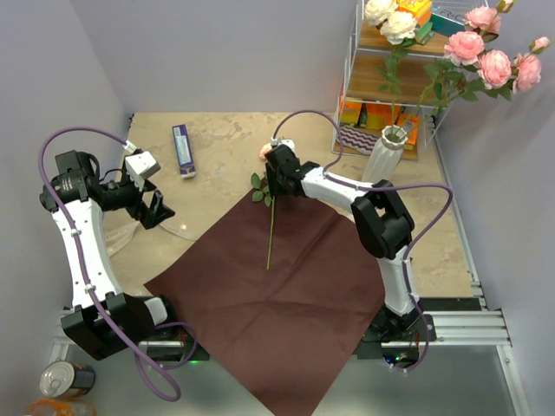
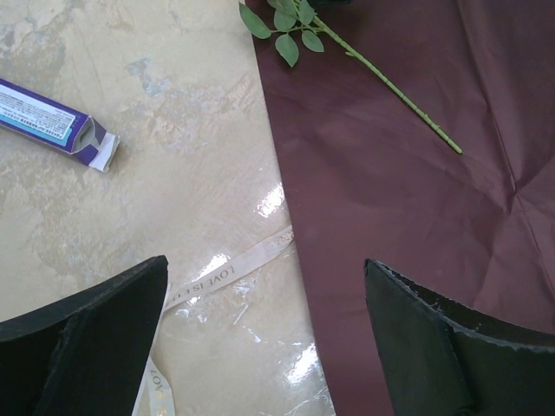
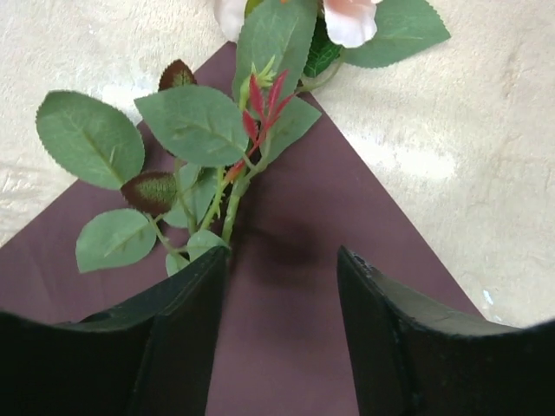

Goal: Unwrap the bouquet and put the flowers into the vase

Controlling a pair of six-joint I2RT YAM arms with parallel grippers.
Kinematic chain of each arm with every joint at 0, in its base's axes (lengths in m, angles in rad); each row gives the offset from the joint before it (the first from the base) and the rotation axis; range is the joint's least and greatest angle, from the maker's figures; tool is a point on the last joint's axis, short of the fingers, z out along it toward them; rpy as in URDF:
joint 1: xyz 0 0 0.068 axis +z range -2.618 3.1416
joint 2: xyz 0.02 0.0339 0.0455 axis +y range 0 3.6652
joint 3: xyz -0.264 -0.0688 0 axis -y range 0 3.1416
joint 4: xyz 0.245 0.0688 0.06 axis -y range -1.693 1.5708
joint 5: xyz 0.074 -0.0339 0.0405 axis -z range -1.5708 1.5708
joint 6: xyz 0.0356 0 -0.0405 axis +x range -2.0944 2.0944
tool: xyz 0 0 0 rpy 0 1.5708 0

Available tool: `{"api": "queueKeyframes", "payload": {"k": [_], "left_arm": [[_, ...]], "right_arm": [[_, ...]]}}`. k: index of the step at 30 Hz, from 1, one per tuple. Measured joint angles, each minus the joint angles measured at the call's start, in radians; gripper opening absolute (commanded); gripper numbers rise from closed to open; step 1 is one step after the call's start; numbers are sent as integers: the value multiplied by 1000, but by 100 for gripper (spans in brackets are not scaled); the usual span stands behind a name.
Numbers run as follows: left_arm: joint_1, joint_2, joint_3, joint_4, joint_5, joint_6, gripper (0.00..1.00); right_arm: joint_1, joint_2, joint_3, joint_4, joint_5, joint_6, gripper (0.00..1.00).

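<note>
The bouquet is unwrapped: its maroon paper [image 1: 277,286] lies flat on the table. One rose [image 1: 270,230] lies on the paper, with its stem pointing toward the arms. The white ribbed vase [image 1: 386,152] at the back right holds several pink and cream flowers [image 1: 486,56]. My right gripper [image 1: 271,189] hovers low over the rose's leafy upper stem. In the right wrist view its jaws [image 3: 282,256] stand apart over the paper and the stem [image 3: 230,212] runs by the left finger's tip, ungripped. My left gripper [image 1: 159,208] is open wide at the paper's left edge.
A cream ribbon [image 2: 230,269] and clear cellophane [image 2: 260,347] lie under my left gripper [image 2: 266,263]. A purple box [image 1: 182,149] lies at the back left. A white wire rack [image 1: 381,69] with colourful boxes stands behind the vase. Cans [image 1: 65,379] sit at the near left corner.
</note>
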Motion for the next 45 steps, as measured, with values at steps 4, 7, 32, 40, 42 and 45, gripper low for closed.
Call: {"api": "queueKeyframes", "payload": {"k": [4,7,32,40,42,45], "left_arm": [[0,0,-10,2,1,0,100],[0,1,-24,2,1,4,99],[16,0,-82,3,-16,39,99],[28,-5,-82,-1,-16,60,99],[29,-5,-82,-1,-15,61,99],[30,-5,-82,-2,-15,63,100]], "right_arm": [[0,46,59,-7,5,1,54],[0,78,104,-5,3,2,54],[0,174,189,-17,-33,50,0],[-1,-16,231,-41,-12,-21,0],[-2,-94,269,-24,6,-72,0],[-9,-256,306,42,40,-181,0]]}}
